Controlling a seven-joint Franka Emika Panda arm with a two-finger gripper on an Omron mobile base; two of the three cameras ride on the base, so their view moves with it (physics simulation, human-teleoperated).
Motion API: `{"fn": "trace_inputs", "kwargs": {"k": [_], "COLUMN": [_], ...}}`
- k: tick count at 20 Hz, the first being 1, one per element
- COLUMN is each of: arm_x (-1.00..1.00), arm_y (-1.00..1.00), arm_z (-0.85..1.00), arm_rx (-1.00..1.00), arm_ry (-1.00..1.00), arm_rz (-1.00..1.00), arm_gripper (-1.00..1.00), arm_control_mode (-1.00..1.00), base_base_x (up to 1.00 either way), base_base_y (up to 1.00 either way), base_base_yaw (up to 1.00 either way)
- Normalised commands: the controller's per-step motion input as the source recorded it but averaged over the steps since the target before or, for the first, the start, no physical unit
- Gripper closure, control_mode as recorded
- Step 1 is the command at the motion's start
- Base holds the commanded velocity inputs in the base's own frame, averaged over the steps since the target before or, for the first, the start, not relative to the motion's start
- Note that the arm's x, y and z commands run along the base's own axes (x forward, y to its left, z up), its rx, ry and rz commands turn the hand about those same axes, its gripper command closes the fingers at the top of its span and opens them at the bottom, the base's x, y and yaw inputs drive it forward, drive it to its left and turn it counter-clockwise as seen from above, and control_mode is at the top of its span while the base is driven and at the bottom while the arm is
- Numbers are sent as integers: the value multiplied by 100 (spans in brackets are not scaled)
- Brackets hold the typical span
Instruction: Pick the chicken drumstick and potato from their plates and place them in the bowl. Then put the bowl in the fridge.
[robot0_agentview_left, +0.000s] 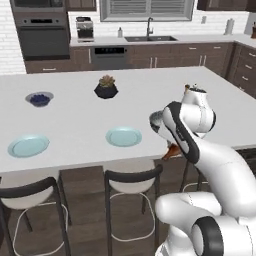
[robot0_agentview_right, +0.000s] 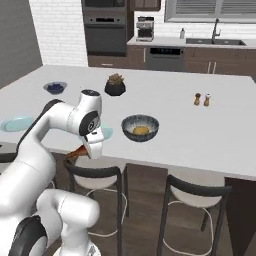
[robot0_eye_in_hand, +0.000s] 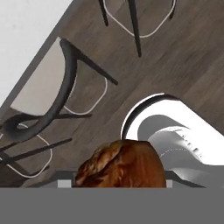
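Reddish-brown chicken drumstick (robot0_eye_in_hand: 121, 164), golden potato (robot0_agentview_right: 141, 130), pale turquoise plates (robot0_agentview_left: 123, 136).

**Counter layout from my seat**

I see the potato (robot0_agentview_right: 141, 130) in the bowl (robot0_agentview_right: 140, 127) on the counter (robot0_agentview_right: 200, 130). Two plates (robot0_agentview_left: 28, 146) (robot0_agentview_left: 123, 136) lie left of it, near the front edge. The plant pot (robot0_agentview_left: 106, 88) and blueberry bowl (robot0_agentview_left: 39, 98) sit behind them. Stools (robot0_agentview_left: 131, 181) stand below.

You're looking at a glossy white arm (robot0_agentview_left: 220, 165) of rounded, bulbous links — black bands ring its joints, with a dark face on the wrist.
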Motion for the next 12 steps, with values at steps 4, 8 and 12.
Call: {"fn": "trace_inputs", "kwargs": {"k": [4, 8, 12], "arm_x": [0, 0, 0], "arm_y": [0, 0, 0], "arm_z": [0, 0, 0], "arm_rx": [0, 0, 0], "arm_ry": [0, 0, 0], "arm_rz": [0, 0, 0], "arm_gripper": [100, 100, 100], "arm_control_mode": [100, 100, 100], "base_base_x": [82, 100, 89], "base_base_y": [-85, -33, 9], "base_base_yaw": [16, 2, 0]}}
